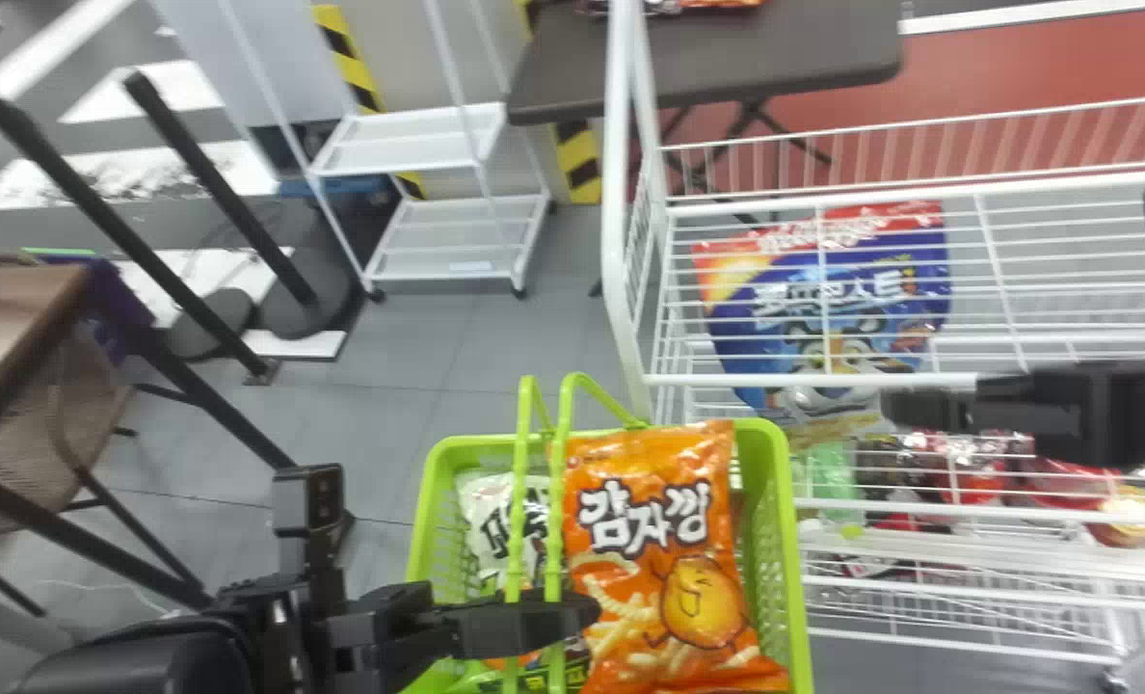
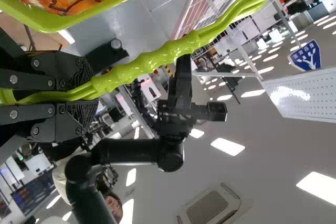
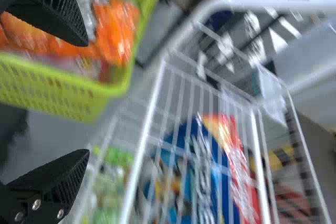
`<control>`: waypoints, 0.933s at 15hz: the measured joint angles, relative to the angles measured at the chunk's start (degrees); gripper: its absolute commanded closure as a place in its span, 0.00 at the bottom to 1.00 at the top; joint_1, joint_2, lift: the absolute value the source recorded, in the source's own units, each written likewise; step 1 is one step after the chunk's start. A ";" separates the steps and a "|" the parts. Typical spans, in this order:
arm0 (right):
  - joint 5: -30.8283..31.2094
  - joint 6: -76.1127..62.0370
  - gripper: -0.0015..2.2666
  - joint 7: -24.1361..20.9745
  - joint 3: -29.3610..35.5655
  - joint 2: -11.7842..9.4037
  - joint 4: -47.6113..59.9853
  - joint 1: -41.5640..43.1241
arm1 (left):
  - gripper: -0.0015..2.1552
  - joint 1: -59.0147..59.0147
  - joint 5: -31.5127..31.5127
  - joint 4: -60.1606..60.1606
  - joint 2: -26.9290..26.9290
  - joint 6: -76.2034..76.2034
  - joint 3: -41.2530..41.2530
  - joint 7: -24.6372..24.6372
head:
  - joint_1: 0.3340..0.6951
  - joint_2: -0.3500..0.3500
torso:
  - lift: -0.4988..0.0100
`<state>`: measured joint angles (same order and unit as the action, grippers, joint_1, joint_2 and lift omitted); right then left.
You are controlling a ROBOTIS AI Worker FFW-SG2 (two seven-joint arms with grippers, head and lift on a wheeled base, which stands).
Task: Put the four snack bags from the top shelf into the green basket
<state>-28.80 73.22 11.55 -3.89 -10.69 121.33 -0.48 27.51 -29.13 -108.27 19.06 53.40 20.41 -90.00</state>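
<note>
Beside the white wire rack (image 1: 616,193), our left gripper (image 2: 88,94) clamped the handles (image 2: 152,59) of the green basket (image 1: 792,540) in closed jaws, our right gripper (image 3: 88,98) gaped empty, and we risked spilling the orange snack bag (image 1: 669,540), lying high inside, if that hold slipped.

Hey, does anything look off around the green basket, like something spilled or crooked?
Only slightly: the orange snack bag seems to ride high in the green basket, its top end covering part of the far rim, where a neatly packed bag would sit inside. I see no spill or tear.
</note>
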 measured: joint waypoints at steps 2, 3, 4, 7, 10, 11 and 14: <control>12.04 -22.35 0.02 -0.34 -1.99 0.40 -3.02 -4.12 | 1.00 0.11 -0.04 -0.16 0.09 0.06 -0.03 0.00 | 1.00 0.69 | 0.98; 17.58 -33.77 0.02 -0.55 -2.98 0.75 -5.18 -5.86 | 1.00 0.23 -0.05 -0.23 0.15 0.13 -0.02 0.00 | 1.00 0.67 | 0.98; 20.87 -41.49 0.02 -0.63 -3.39 1.02 -7.08 -6.96 | 1.00 0.34 -0.05 -0.26 0.18 0.17 0.01 0.00 | 1.00 0.65 | 0.98; 24.18 -54.52 0.02 -0.74 -1.65 1.36 -11.81 -9.05 | 1.00 0.64 -0.20 -0.33 0.21 0.18 0.35 0.00 | 1.00 0.60 | 0.98; 24.79 -59.73 0.02 -1.20 1.66 1.53 -13.44 -11.85 | 1.00 0.79 -0.31 -0.36 0.20 0.18 0.68 0.00 | 1.00 0.53 | 0.98; 24.78 -60.68 0.02 -1.19 2.38 1.61 -13.58 -12.62 | 1.00 0.71 -0.32 -0.37 0.19 0.18 0.65 0.00 | 1.00 0.51 | 0.98; 24.19 -63.25 0.02 -1.18 3.61 1.81 -13.72 -14.21 | 1.00 0.58 -0.25 -0.56 0.03 0.21 0.41 0.00 | 1.00 0.48 | 0.98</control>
<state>-4.60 9.97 10.37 -0.28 -8.88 107.60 -14.69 28.09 -29.37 -108.83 19.09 53.61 20.82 -90.00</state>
